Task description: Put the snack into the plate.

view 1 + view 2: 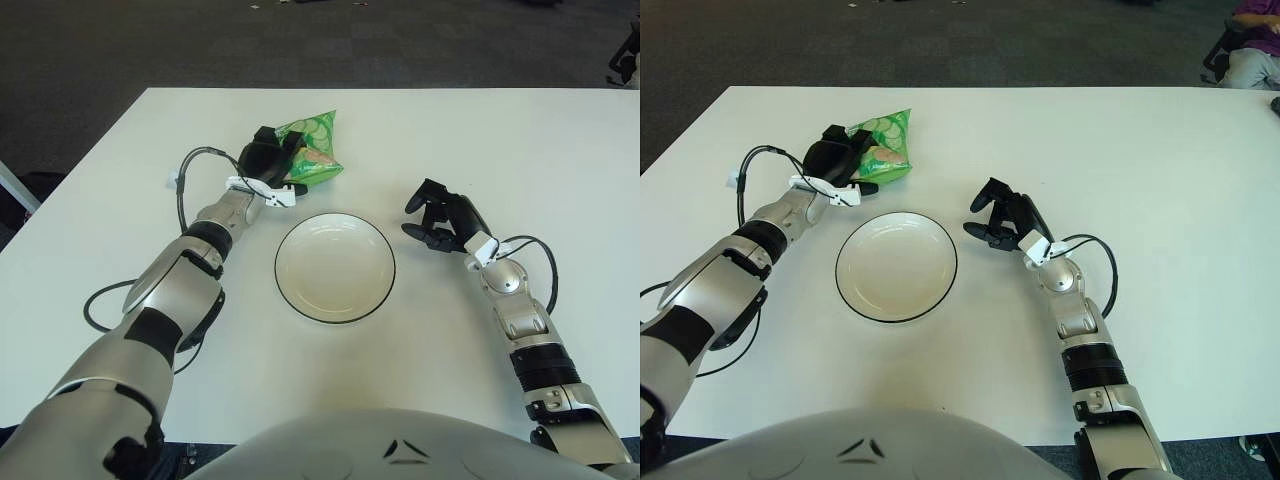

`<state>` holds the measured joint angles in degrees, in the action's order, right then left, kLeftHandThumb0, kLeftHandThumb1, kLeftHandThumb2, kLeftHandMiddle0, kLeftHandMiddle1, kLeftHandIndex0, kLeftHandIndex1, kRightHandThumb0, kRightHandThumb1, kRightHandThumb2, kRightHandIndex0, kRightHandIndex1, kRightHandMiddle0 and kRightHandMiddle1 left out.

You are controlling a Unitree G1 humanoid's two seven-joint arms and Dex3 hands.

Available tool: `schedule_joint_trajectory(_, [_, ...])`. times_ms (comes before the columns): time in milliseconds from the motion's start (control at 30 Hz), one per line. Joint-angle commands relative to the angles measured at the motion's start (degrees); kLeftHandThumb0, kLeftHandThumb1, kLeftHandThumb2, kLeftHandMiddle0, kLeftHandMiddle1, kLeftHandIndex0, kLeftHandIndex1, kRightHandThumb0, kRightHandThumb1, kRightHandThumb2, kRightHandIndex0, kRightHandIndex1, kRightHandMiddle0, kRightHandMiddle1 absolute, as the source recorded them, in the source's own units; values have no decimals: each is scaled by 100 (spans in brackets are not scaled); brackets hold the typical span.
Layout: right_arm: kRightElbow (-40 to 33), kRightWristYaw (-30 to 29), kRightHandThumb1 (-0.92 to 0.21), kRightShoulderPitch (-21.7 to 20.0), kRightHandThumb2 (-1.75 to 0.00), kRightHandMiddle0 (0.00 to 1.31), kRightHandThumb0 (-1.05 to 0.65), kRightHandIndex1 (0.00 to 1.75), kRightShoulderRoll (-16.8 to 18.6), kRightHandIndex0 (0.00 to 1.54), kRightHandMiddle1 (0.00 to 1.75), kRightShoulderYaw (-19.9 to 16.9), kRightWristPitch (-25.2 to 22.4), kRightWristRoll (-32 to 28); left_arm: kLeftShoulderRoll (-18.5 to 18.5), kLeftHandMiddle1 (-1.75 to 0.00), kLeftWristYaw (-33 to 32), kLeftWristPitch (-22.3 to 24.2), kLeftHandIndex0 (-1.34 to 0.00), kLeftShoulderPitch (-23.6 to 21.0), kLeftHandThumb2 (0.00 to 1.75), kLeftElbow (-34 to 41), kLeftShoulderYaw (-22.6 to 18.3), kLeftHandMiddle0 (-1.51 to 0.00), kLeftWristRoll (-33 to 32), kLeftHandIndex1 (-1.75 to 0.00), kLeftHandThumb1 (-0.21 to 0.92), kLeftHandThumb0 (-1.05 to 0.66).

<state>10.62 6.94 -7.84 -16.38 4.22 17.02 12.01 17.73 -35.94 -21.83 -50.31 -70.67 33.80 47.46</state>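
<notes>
1. Fingers [262, 150] of the left hand [265, 160] are curled around the left end of the green snack bag [313, 152], which sits at the far side of the white desk [560, 150]; whether the bag is lifted clear of the desk or only tipped up cannot be told from these views.

2. Snack bag's long axis runs from the hand out to the right and slightly far, its free end pointing up and away from the robot.

3. Plate [335, 267] lies near and to the right of the held bag, just beside it, so the carry judged to come is a short one toward the robot and rightward.

4. Left hand is plainly the nearer one to the snack; the right hand [443, 217], fingers loosely curled and holding nothing, shows to the right of the plate.
</notes>
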Motion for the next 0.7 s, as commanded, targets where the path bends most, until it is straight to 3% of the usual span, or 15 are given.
schedule_joint_trajectory(0, [215,112,-92,103,-25,50,-36,149,-62,91,143,33,-110,-1,173,-175,-116,-431,-41,298,99,-54,-1,-73,-72,-175,57,-39])
schedule_joint_trajectory(267, [306,141,-92,83,-25,49,-36,150,-95,90,143,1,-35,-18,598,-175,-616,-1469,-44,392,104,394,-290,-74,-346,-175,53,-40])
schedule_joint_trajectory(367, [327,153,-92,77,-25,49,-36,151,-107,90,143,-15,-15,-22,688,-175,-844,-1656,-45,397,106,464,-320,-74,-300,-175,51,-40])
schedule_joint_trajectory(533, [368,167,-92,53,-25,49,-36,151,-122,90,144,-29,6,-17,962,-175,-2383,-2053,-46,388,108,848,-227,-74,200,-175,50,-41])
schedule_joint_trajectory(667, [405,180,-92,25,-25,49,-36,152,-129,89,144,-33,3,-16,1070,-175,-2994,-2257,-48,429,111,1184,-333,-74,303,-175,48,-41])
